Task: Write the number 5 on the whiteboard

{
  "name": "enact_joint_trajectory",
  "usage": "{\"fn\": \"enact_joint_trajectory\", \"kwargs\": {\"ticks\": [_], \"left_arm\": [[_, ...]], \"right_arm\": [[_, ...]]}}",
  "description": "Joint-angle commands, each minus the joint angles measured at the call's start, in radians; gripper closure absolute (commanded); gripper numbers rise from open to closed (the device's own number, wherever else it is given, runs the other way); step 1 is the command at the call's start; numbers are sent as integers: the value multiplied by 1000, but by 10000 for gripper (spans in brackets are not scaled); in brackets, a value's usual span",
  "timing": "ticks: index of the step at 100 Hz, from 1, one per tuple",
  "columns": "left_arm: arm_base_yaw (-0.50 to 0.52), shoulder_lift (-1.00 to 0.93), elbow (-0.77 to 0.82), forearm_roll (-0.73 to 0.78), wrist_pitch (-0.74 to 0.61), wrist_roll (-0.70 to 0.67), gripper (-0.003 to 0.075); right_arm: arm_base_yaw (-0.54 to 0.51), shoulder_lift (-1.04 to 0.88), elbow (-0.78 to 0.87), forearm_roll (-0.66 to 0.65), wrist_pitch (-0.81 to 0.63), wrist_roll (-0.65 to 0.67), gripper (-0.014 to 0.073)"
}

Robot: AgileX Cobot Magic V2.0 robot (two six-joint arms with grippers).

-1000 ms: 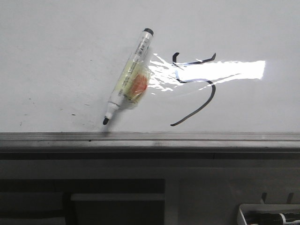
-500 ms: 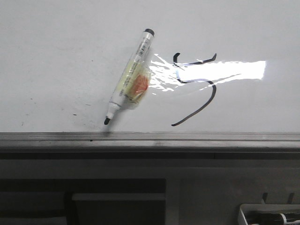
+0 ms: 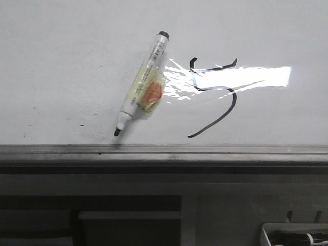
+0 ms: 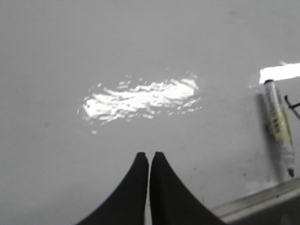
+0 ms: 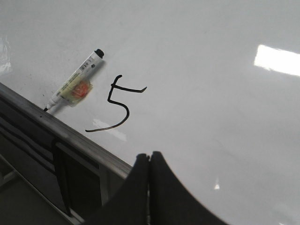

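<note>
Left jaws: the left gripper (image 4: 149, 157) shows two black fingers (image 4: 136, 187) pressed tip to tip, clenched on nothing, hanging over bare board in the lower middle of the left wrist view.
Right jaws: the right gripper (image 5: 149, 157) is likewise clenched, its black fingers (image 5: 161, 187) meeting at the tips with nothing between them, at the bottom middle of the right wrist view.
Number 5, look: the number 5 (image 3: 225, 105) is drawn in thin black strokes, with a short hooked upright, a wavy top bar running right, and a long tail curving down to the lower left; in the front view a bright band of glare (image 3: 241, 77) crosses its upper half.
Number 5, place: centre right of the front view, just above the grey edge rail (image 3: 164, 149); in the right wrist view it (image 5: 119, 105) sits left of centre.
Number 5 versus jaws: well apart from the right fingertips, up and left of them in the right wrist view; only a sliver of black stroke shows at the right edge of the left wrist view.
Whiteboard: the whiteboard (image 3: 61, 51) is glossy white with faint dark specks.
Marker: an uncapped marker (image 3: 141, 84) with a yellowish label and an orange patch lies slanted just left of the digit, apart from it, tip toward the rail.
Lower right corner, front view: a white tray (image 3: 266, 236) holds a dark object.
</note>
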Motion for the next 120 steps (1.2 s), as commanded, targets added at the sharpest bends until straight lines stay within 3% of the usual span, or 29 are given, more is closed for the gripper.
{"fn": "enact_joint_trajectory", "kwargs": {"ticks": [1, 11, 15, 32, 120], "left_arm": [[90, -46, 17, 29, 112, -72, 741], [171, -111, 17, 59, 296, -125, 741], [198, -130, 17, 61, 313, -139, 741], [255, -125, 17, 42, 329, -253, 741], [262, -125, 17, 42, 329, -253, 741]], "right_arm": [[-5, 12, -23, -38, -63, -3, 655], [-5, 12, -23, -38, -63, -3, 655], [-5, 12, -23, -38, -63, -3, 655], [-5, 12, -23, -40, -63, -3, 655], [-5, 12, -22, -40, -63, -3, 655]]}}
